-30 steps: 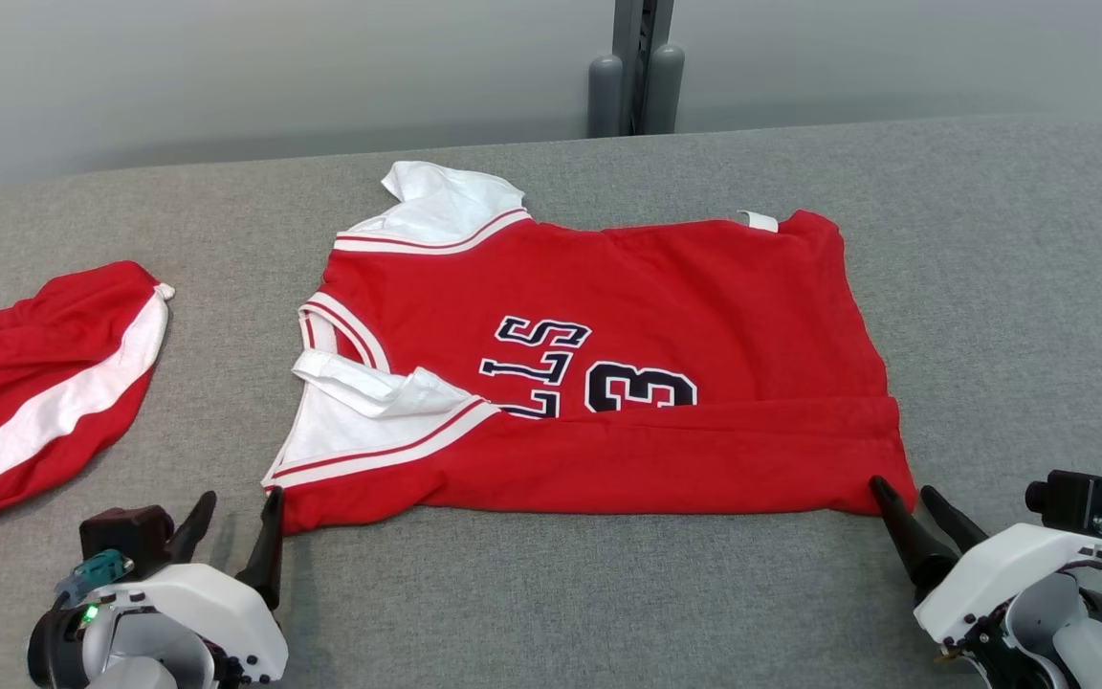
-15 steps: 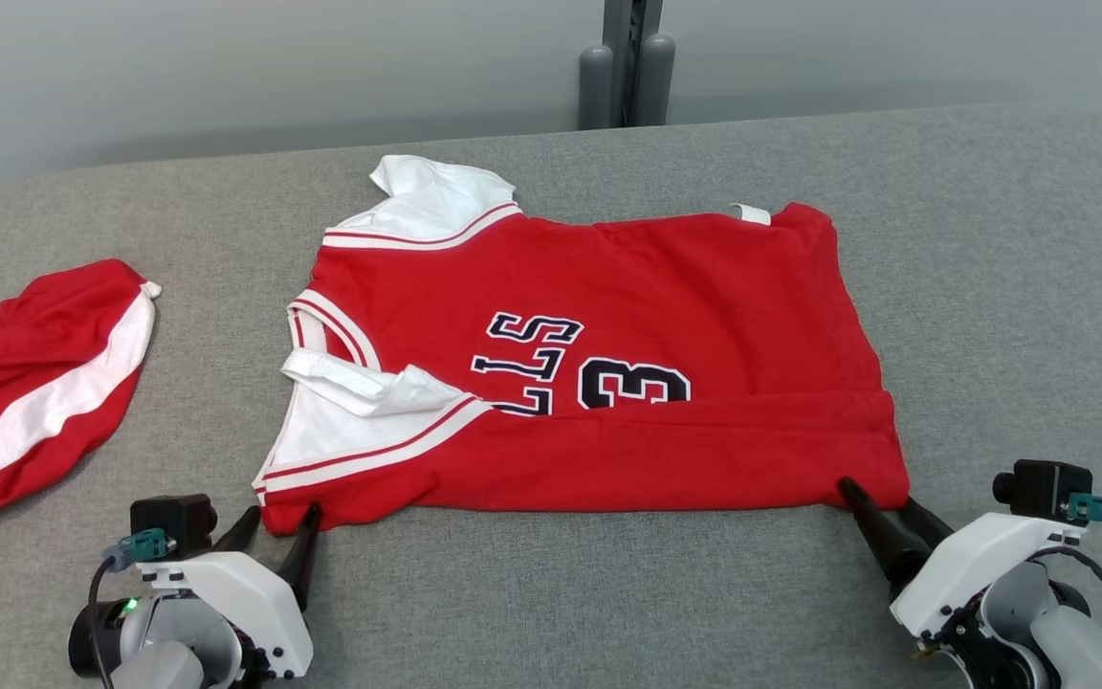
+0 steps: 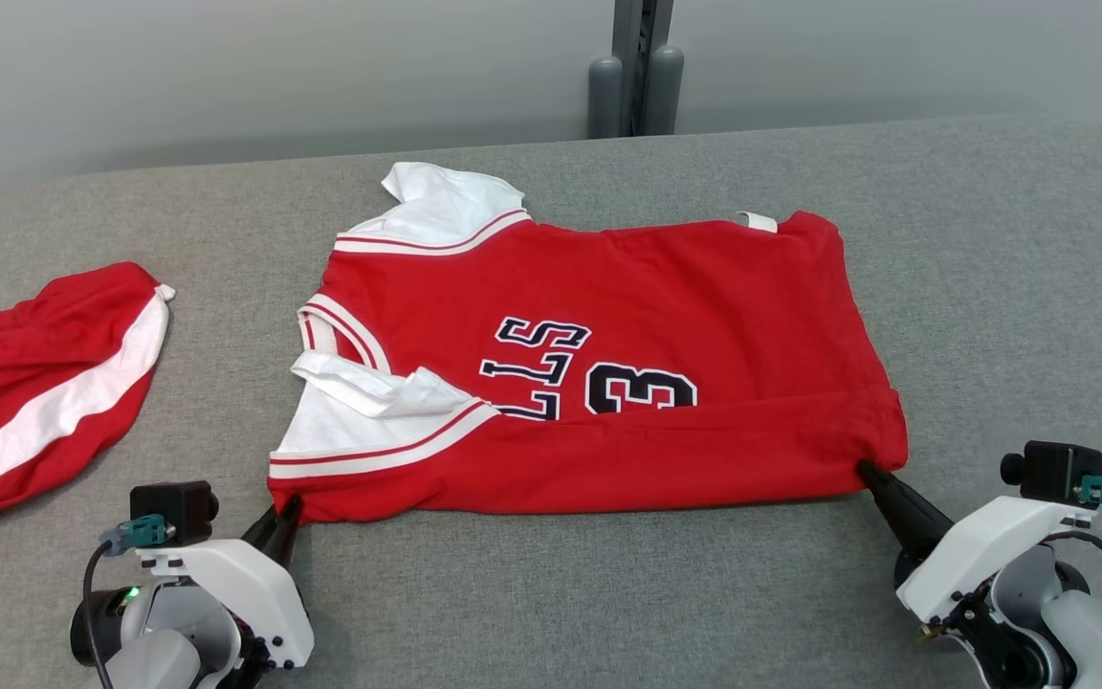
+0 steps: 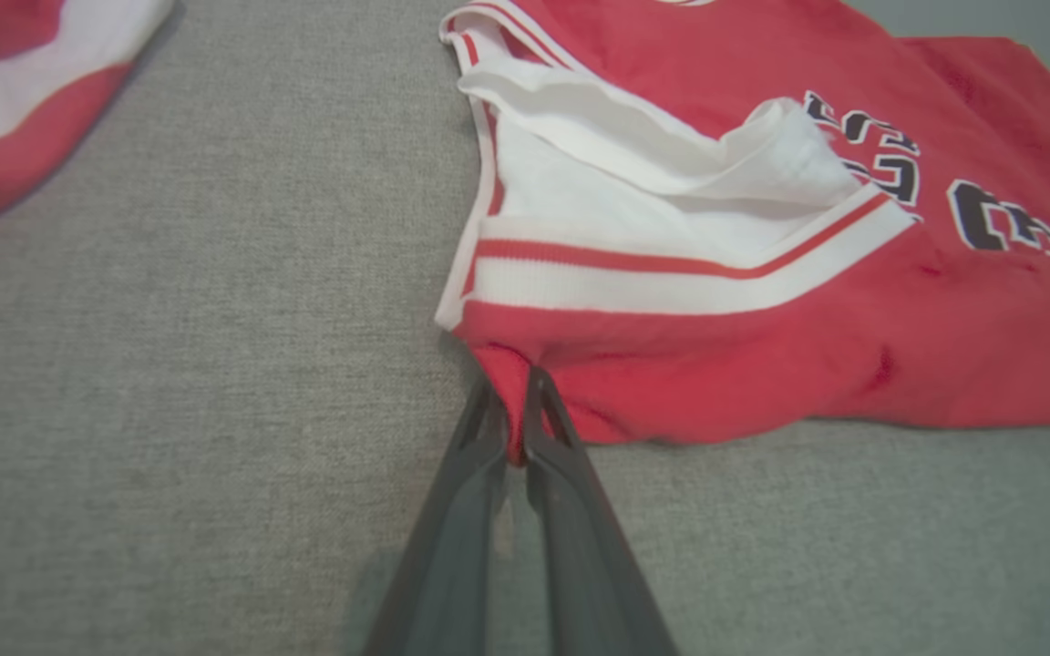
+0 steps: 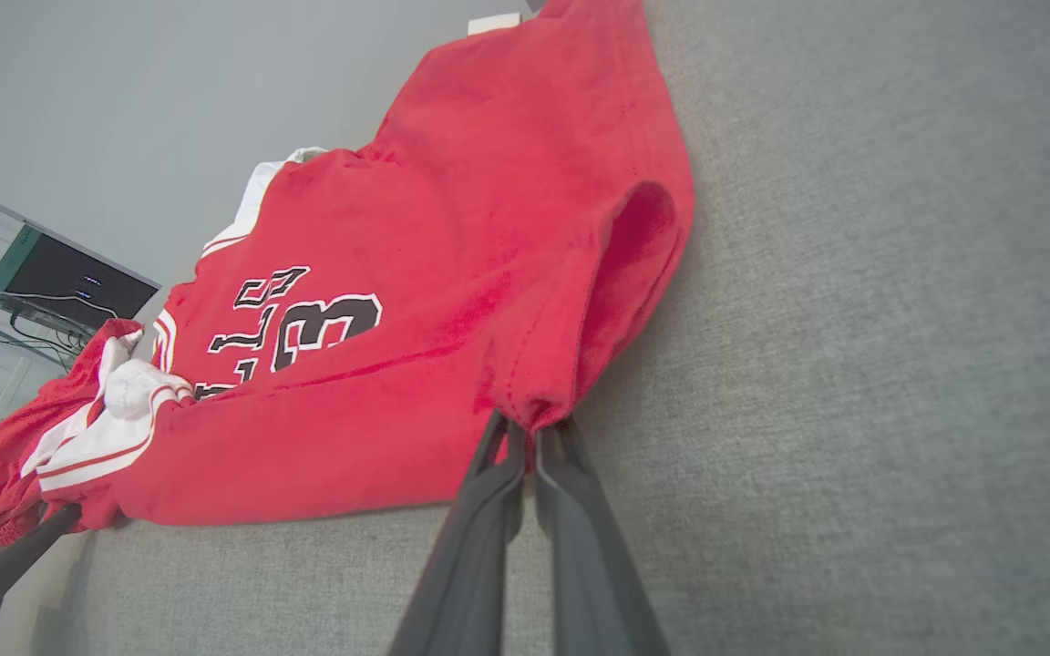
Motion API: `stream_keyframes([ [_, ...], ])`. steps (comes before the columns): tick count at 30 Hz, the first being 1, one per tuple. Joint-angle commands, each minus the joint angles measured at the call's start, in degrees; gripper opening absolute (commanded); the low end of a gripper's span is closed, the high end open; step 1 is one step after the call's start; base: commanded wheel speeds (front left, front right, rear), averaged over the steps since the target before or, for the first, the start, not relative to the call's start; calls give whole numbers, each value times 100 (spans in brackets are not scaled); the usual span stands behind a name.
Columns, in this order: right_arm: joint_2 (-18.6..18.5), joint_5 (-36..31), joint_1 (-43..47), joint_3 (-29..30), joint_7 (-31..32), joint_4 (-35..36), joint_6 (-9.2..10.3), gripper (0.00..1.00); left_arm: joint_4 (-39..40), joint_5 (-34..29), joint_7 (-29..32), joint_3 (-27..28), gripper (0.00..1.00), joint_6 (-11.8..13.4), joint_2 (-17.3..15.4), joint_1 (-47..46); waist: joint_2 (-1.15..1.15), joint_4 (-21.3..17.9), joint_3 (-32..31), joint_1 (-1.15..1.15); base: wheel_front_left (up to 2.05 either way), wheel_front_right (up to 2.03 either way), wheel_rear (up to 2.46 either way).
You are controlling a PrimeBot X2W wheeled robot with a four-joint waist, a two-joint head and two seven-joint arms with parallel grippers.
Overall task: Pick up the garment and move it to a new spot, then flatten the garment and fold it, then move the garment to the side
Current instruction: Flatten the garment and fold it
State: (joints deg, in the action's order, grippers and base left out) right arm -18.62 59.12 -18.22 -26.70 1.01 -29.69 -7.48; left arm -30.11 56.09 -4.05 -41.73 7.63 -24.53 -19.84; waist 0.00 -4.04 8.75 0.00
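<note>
Now, head view: the red garment (image 3: 608, 316) lies flat at the centre of the grey table (image 3: 608, 593). The left gripper (image 3: 285, 509) sits at the garment's 7 o'clock corner and the right gripper (image 3: 871, 471) at its 4 o'clock corner. Both stood spread one second ago; both are now clenched on the near hem.

Left wrist view: the fingers (image 4: 461, 510) pinch a red fold of that corner.

Right wrist view: the fingers (image 5: 479, 528) pinch the bunched hem corner.

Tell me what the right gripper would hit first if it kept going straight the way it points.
The red jersey. The right gripper is shut on its near corner, fingers pointing across the garment, so going straight on would probably just push into that bunched hem.
</note>
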Motion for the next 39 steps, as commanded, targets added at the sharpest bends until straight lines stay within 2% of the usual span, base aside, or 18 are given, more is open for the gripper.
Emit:
stream_keyframes([
  [1,-72,53,13,-17,20,64,-5,0,59,32,33,21,0,26,-62,15,0,6,-19,0,0,0,0],
  [7,-369,267,164,-122,289,359,-4,0,631,172,233,73,0,188,-319,336,0,30,-105,0,0,0,0],
  [11,-624,469,401,-126,564,641,-4,0,1104,256,353,123,0,406,-564,634,0,89,-171,0,0,0,0],
  [18,-981,545,862,113,836,1097,-4,0,2064,380,640,81,0,791,-919,1236,0,173,-325,0,0,0,0],
  [24,-1128,557,1315,406,1418,1352,-4,0,2851,385,961,-35,0,1117,-1250,1641,0,244,-383,0,0,0,0],
  [31,-966,255,1846,973,1857,1694,-4,0,3590,558,1313,-118,0,1469,-1562,2086,0,231,-420,0,0,0,0],
  [34,-761,9,2043,1307,2133,1871,-4,0,3825,582,1422,-128,0,1577,-1628,2179,0,209,-398,0,0,0,0],
  [39,-519,-245,2197,1644,2466,2058,-4,0,3907,563,1448,-115,0,1655,-1680,2161,0,196,-383,0,0,0,0],
])
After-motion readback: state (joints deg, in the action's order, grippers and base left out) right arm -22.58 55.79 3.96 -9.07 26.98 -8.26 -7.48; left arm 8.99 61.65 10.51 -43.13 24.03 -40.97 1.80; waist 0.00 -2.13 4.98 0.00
